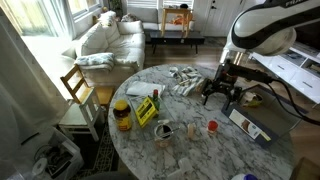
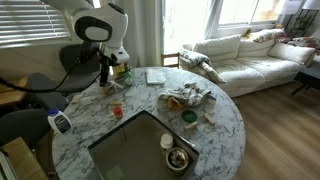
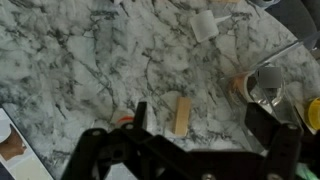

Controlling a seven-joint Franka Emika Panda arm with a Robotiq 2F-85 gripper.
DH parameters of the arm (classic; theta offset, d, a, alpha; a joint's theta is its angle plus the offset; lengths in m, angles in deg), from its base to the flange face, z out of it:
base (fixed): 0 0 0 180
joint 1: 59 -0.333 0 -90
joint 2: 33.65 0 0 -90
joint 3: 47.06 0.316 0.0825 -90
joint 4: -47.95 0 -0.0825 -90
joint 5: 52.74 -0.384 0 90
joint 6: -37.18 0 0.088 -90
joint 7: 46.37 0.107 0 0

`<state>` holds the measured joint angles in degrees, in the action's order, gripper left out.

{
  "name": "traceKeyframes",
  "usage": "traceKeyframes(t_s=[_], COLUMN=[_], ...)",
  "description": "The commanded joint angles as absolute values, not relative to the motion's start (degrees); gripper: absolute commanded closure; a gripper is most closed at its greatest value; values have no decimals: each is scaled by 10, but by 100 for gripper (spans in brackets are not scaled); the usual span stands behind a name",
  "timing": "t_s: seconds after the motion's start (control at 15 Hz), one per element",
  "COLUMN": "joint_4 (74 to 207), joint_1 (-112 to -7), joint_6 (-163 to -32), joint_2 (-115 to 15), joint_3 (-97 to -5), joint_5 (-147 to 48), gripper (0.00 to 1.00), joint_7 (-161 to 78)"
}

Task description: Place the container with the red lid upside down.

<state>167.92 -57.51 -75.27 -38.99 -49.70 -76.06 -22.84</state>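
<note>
Fingers (image 3: 140, 113) spread, hovering near container with the red lid (image 1: 212, 126)

Marble table (image 3: 60, 60) lies beneath the jaws. In the wrist view, a tan wooden stick (image 3: 181, 115) lies flat in the gap between the jaws, touching neither. A clear glass (image 3: 265, 85) stands just beyond one jaw; a white cylinder (image 3: 204, 26) lies well ahead. In an exterior view, an amber jar (image 1: 122, 116) and a yellow packet (image 1: 147, 109) sit well apart from the jaws.
</note>
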Motion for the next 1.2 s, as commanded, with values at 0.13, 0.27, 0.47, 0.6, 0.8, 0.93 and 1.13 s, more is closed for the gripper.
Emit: traceKeyframes(t_s=[0.13,0.27,0.47,0.6,0.8,0.93,1.13], joint_4=[1683,1688,1694,1699,1705,1707,1708], joint_1=[-575,-571,-569,-567,-568,-568,-565], joint_6=[-767,-765,-778,-810,-872,-905,-946], joint_2=[-415,-438,-476,-501,-527,-541,-555], joint_3=[-506,-512,-521,-525,-530,-532,-530], joint_5=[-703,-688,-687,-700,-705,-708,-725], gripper=[0,0,0,0,0,0,0], joint_7=[-148,-134,-135,-140,-134,-131,-136])
